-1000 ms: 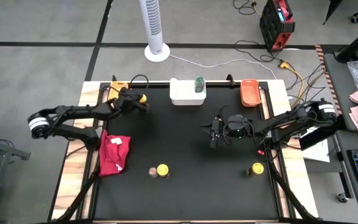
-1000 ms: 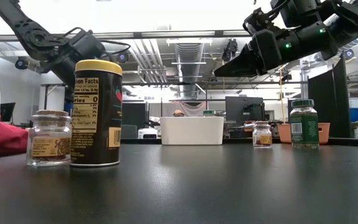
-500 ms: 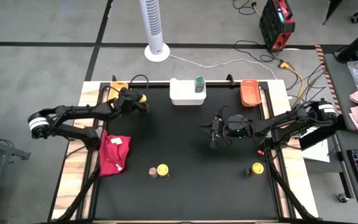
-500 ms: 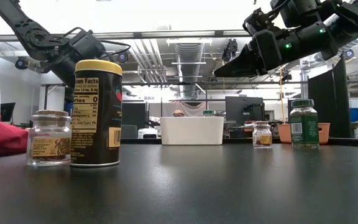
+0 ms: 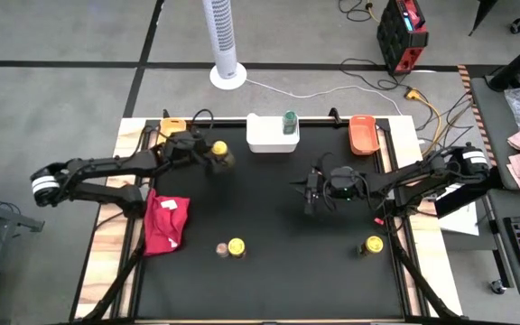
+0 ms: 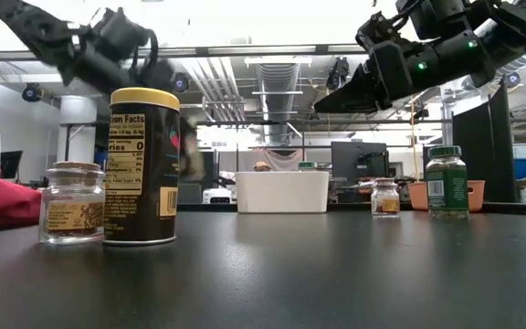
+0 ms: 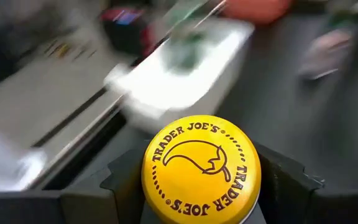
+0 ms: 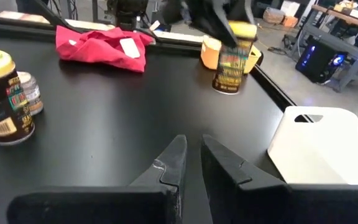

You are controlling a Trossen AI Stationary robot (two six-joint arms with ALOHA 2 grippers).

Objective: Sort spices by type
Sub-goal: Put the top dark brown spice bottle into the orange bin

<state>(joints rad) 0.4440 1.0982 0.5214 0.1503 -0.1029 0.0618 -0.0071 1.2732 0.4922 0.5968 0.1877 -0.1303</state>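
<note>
The left hand (image 5: 213, 155) reaches in from nine o'clock to the back left of the black desk (image 5: 269, 271), and its fingers (image 7: 291, 180) are clamped on either side of a spice jar with a yellow lid (image 5: 218, 149). In the left wrist view that lid (image 7: 201, 169) sits squarely between the two dark fingers. In the right wrist view the jar's base is well clear of the desk. Just beyond it, toward eleven o'clock, lies the yellow tray (image 5: 171, 126).

The right hand (image 5: 309, 192) hovers above the middle of the desk, a little toward three o'clock, fingers (image 8: 169, 165) pressed nearly together and holding nothing.

A green-lidded jar (image 5: 289, 122) stands in the white tray (image 5: 264, 137) at twelve o'clock. The orange tray (image 5: 362, 135) is at one o'clock. Toward six o'clock a yellow-lidded jar (image 5: 236, 246) stands touching or just beside a small brown-lidded jar (image 5: 221, 248). Another yellow-lidded jar (image 5: 374, 245) stands near the edge at four o'clock. A red cloth (image 5: 165, 224) lies at eight o'clock.
</note>
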